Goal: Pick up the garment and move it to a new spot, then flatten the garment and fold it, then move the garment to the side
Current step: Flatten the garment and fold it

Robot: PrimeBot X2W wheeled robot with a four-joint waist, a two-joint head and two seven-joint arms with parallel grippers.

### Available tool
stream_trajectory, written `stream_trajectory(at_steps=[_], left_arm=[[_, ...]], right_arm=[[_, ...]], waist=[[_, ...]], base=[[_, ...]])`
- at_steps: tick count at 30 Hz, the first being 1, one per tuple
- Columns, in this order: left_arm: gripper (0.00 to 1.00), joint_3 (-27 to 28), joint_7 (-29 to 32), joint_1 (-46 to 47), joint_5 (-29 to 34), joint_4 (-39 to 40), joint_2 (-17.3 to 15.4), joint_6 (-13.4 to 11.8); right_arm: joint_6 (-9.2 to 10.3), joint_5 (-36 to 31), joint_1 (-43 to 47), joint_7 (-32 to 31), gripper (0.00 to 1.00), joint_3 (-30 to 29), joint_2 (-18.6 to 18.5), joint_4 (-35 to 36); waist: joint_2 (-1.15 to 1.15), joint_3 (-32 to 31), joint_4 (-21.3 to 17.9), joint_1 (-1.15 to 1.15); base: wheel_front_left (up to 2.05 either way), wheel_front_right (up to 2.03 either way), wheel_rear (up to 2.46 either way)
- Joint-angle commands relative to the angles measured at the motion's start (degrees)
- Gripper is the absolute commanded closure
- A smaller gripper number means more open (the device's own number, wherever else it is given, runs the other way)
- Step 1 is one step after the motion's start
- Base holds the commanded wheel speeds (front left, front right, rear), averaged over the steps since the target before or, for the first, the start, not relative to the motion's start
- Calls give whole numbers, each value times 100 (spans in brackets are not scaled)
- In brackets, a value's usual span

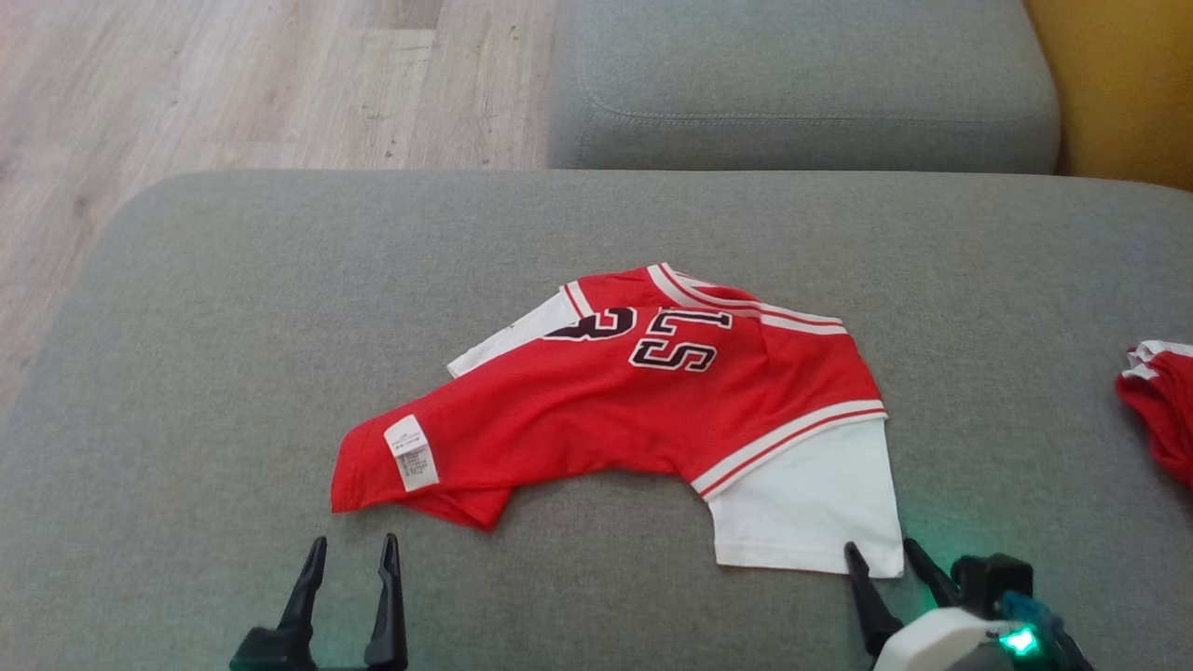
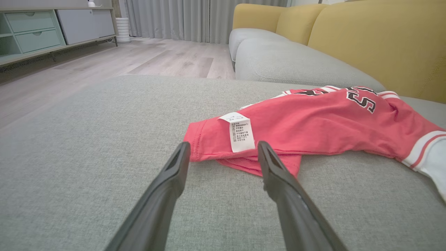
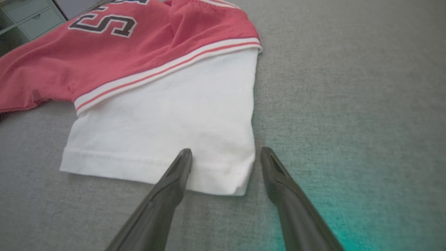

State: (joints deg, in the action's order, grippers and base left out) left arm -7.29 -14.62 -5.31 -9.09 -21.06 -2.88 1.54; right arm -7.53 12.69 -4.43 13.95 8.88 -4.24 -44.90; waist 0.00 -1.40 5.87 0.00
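Note:
The garment (image 1: 643, 401) is a red shirt with white sleeves, black-and-white letters and a white care label (image 1: 411, 452), lying crumpled on the grey cushion. My left gripper (image 1: 352, 548) stands open just short of the red hem near the label; in the left wrist view the garment (image 2: 313, 125) lies past my open left gripper (image 2: 223, 150). My right gripper (image 1: 881, 552) is open at the corner of the white sleeve (image 1: 806, 503). Seen from the right wrist, the right gripper (image 3: 225, 153) straddles the sleeve hem (image 3: 216, 170), holding nothing.
The grey cushion (image 1: 186, 373) ends at its left edge above a wooden floor (image 1: 233, 84). A second grey cushion (image 1: 802, 84) lies beyond, with a yellow backrest (image 2: 383, 42) behind. Another red and white cloth (image 1: 1160, 401) sits at the right edge. A cabinet (image 2: 38, 31) stands far off.

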Motion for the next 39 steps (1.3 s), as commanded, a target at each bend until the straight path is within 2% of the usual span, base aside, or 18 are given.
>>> stream_trajectory(at_steps=[1, 2, 3, 4, 8, 13, 19, 24, 26, 32, 39], left_arm=[[0, 149, -38, 144, -30, 137, 1, -18], [0, 140, -38, 152, -38, 132, 1, -23], [0, 131, -38, 161, -48, 128, 1, -28], [0, 126, -38, 168, -62, 123, 1, -36], [0, 147, -38, 170, -109, 109, 1, -56], [0, 197, -38, 135, -200, 88, 1, -78], [0, 94, -38, 155, -377, -21, 1, 25], [0, -360, -38, 246, -823, -391, 1, 400], [0, -513, -38, 297, -941, -568, 1, 472], [0, -871, -38, 489, -1166, -993, 1, 570], [0, -939, -38, 731, -1170, -1215, 1, 590]], right_arm=[[4, -115, -327, -139, 0, 90, -3, -144], [4, -141, -349, -217, 15, 57, 7, -286], [4, -176, -369, -273, 92, 45, 14, -408], [4, -211, -380, -328, 100, 30, 19, -524], [4, -218, -404, -287, 100, -133, -4, -717], [4, -84, -434, -11, 100, -1042, -358, -750], [4, -200, -441, 79, 100, -1518, -591, -477], [4, -224, -543, 95, 100, -1452, -423, -216], [4, -220, -585, 97, 100, -1399, -370, -161], [4, -165, -712, 101, 100, -1257, -327, -42], [4, -76, -814, 103, 100, -1137, -356, 103]], waist=[[0, 19, 29, 0], [0, 25, 42, 0], [0, 30, 58, 0], [0, 34, 70, 0], [0, 33, 79, 0], [0, 23, -7, 0], [0, 94, -215, 0], [0, 224, -397, 0], [0, 271, -440, 0], [0, 398, -534, 0], [0, 513, -607, 0]], base=[[0, 0, 0], [0, 0, 0], [0, 0, 0], [0, 0, 0], [0, 0, 0], [0, 0, 0], [0, 0, 0], [0, 0, 0], [0, 0, 0], [0, 0, 0], [0, 0, 0]])
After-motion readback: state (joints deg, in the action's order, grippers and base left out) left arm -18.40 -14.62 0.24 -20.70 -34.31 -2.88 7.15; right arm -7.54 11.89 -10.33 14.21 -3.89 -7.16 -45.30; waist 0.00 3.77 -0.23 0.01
